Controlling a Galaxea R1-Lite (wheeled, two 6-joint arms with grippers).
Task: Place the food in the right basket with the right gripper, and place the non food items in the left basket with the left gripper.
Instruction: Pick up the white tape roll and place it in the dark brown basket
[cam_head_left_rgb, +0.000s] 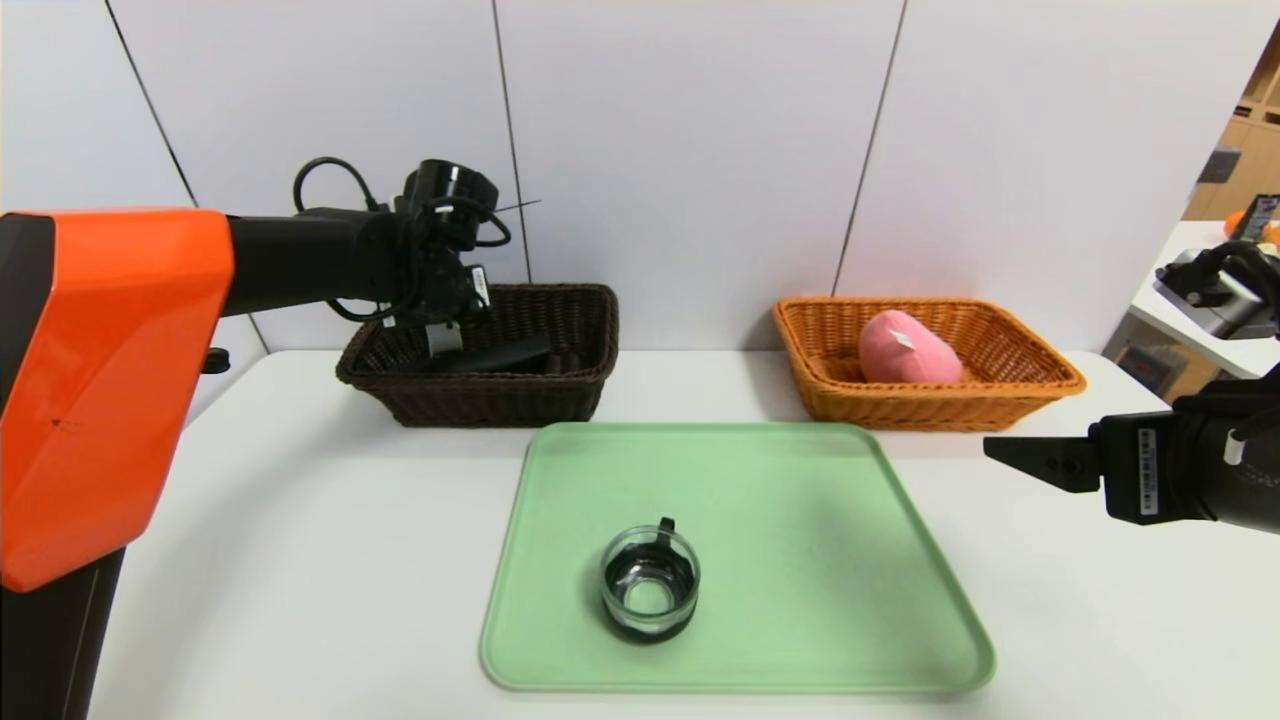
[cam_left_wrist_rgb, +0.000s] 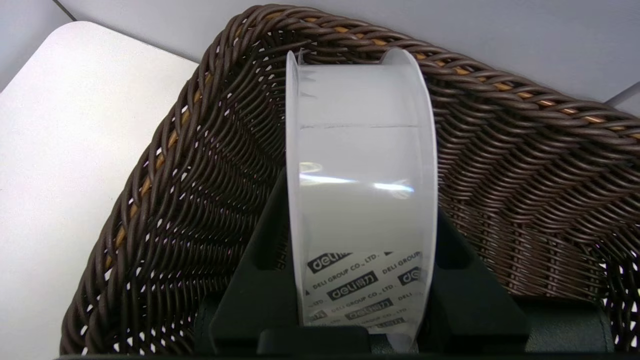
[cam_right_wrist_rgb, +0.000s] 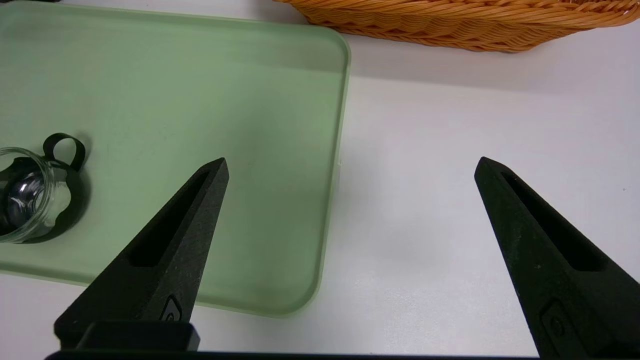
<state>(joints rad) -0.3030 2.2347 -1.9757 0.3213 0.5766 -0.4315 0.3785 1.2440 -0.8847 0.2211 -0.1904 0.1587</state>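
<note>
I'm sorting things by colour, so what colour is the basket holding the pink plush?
Orange-tan basket, woven; the head view shows it best.

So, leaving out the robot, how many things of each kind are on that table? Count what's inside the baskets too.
Baskets: 2, dark brown and orange-tan
Green tray: 1
Glass cup: 1
Pink plush: 1
White spool, in the left claw: 1
Long black case: 1
Total: 7
</note>
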